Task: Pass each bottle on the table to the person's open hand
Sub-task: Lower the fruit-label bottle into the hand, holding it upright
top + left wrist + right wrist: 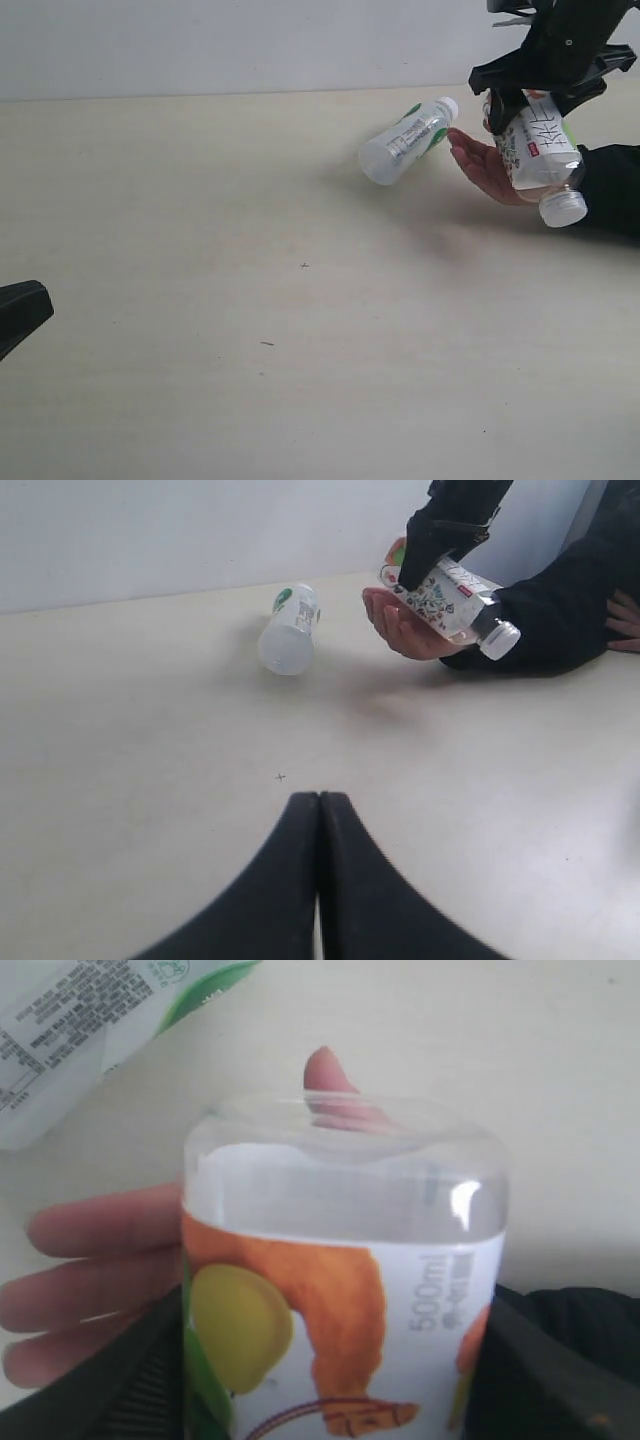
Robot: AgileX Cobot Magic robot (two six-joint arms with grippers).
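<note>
My right gripper (527, 100) is shut on the wider bottle (538, 145) with the white, green and orange label, held tilted with its white cap (563, 208) down over the person's open hand (485, 165). The right wrist view shows this wider bottle (340, 1280) between the jaws, with the hand (100, 1260) just beyond it. A clear bottle with white-green label (405, 141) lies on the table (250, 330) just left of the hand. My left gripper (320, 798) hangs shut and empty over the table. The two red-capped bottles are out of view.
The person's dark sleeve (612, 185) rests on the table at the right edge. A dark part of my left arm (20, 310) shows at the left edge. A pale wall (250, 40) runs behind the table.
</note>
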